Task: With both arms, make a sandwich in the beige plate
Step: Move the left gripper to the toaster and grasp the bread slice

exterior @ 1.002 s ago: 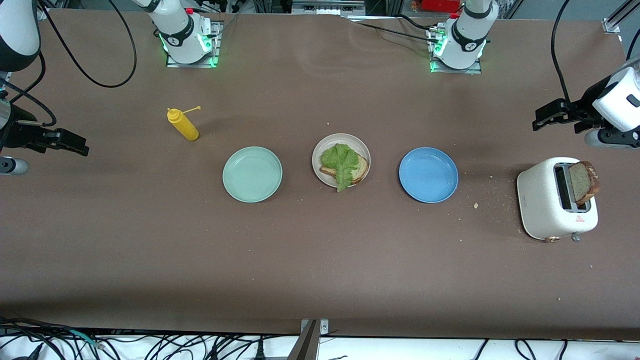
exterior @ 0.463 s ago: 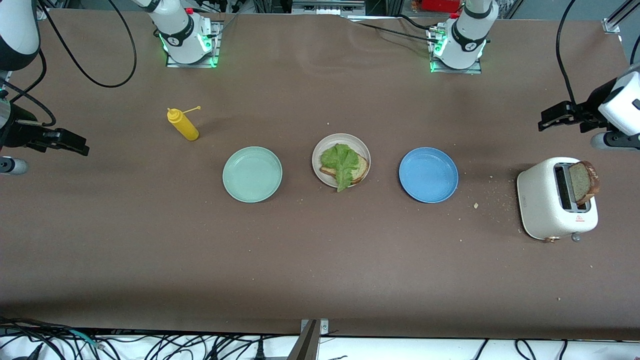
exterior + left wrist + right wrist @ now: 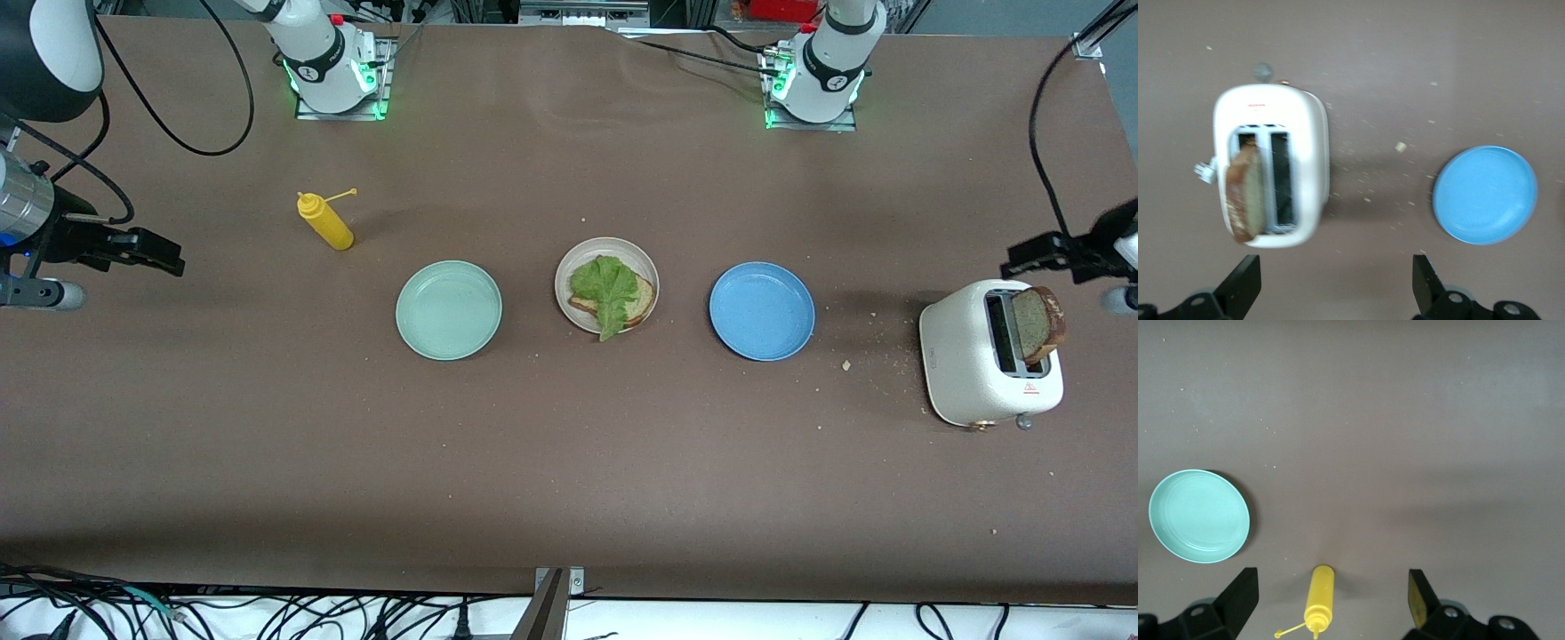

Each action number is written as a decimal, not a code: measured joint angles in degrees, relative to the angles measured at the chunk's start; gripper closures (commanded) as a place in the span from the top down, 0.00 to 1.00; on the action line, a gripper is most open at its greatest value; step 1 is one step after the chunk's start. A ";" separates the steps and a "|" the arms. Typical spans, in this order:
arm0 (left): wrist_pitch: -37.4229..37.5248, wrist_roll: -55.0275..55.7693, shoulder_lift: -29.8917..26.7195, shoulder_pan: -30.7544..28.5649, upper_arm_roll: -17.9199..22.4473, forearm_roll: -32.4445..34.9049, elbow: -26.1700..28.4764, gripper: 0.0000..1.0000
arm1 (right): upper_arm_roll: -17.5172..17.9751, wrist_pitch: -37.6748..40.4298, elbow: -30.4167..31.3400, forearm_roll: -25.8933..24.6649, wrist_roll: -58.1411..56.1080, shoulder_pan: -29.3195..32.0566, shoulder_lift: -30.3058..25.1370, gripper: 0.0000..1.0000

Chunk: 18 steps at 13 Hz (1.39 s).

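Note:
The beige plate (image 3: 622, 245) lies mid-table and holds one slice of brown bread (image 3: 642, 300) with a green lettuce leaf (image 3: 606, 289) on top. A second slice (image 3: 1037, 324) (image 3: 1246, 197) stands in a slot of the white toaster (image 3: 965, 364) (image 3: 1308, 133) at the left arm's end. My left gripper (image 3: 1022, 260) (image 3: 1335, 265) hangs open and empty high over the table, short of the toaster. My right gripper (image 3: 169, 260) (image 3: 1331, 577) is open and empty, high over the table at the right arm's end.
A mint-green plate (image 3: 449, 309) (image 3: 1199, 515) and a blue plate (image 3: 762, 310) (image 3: 1485, 193) flank the beige one, both bare. A yellow squeeze bottle (image 3: 326, 222) (image 3: 1319, 597) stands below the right gripper. Crumbs (image 3: 846, 364) lie between the blue plate and the toaster.
The left gripper has swung toward the toaster but still hangs high above the table. The right gripper has shifted slightly toward the table's middle. Both stay open.

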<state>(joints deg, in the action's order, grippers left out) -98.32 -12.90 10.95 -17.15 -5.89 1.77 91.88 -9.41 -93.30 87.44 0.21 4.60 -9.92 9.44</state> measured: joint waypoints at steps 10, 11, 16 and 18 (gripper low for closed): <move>-23.93 -4.15 4.60 -5.19 -0.11 10.08 13.70 0.50 | 1.22 -0.16 1.03 0.61 2.00 0.02 0.63 1.00; -23.92 -4.30 4.60 -5.53 -0.11 10.08 14.35 0.10 | 1.16 -0.30 0.94 0.61 2.03 0.11 0.65 1.00; -21.66 -4.40 4.50 -5.84 -0.11 10.10 16.01 0.00 | 1.04 -0.34 0.37 0.61 2.04 0.28 0.62 1.00; -21.12 -4.40 4.28 -6.24 -0.10 10.13 15.10 0.00 | 1.04 -0.34 0.36 0.61 2.04 0.28 0.62 1.00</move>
<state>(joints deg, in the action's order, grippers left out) -119.44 -17.30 15.22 -23.40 -5.99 11.90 106.98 -8.37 -93.64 87.80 0.82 6.64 -9.64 10.06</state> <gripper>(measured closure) 0.846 0.000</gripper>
